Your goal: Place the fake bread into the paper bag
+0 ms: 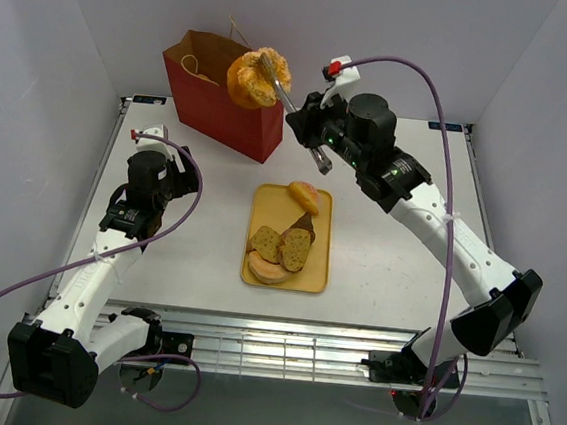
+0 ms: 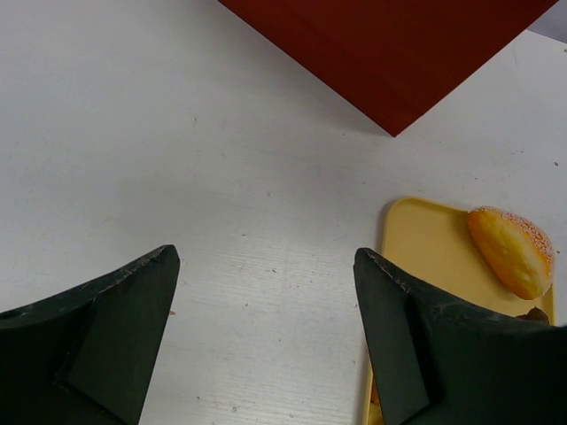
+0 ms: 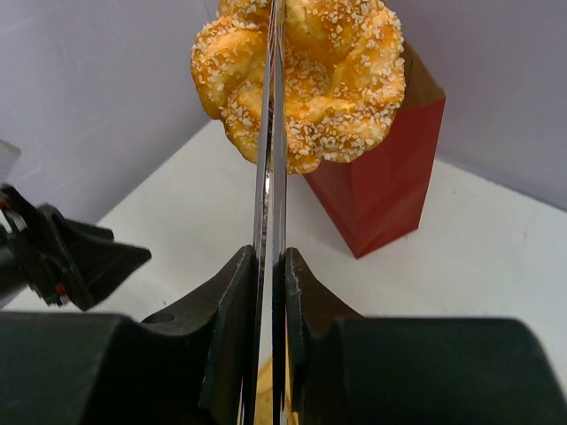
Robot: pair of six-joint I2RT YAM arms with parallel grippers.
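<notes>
1 seeded roll (image 1: 257, 78) hangs above the mouth of the paper bag (image 1: 223, 111), which stands at the counter's far edge. metal tongs (image 1: 281, 92) pinch the roll. right gripper (image 3: 271, 292) squeezed narrow on the tongs. left gripper (image 2: 266, 341) wide, empty, near the left edge. judgement: centre over the opening and lower inside before easing off, or the roll may catch the rim.
</notes>
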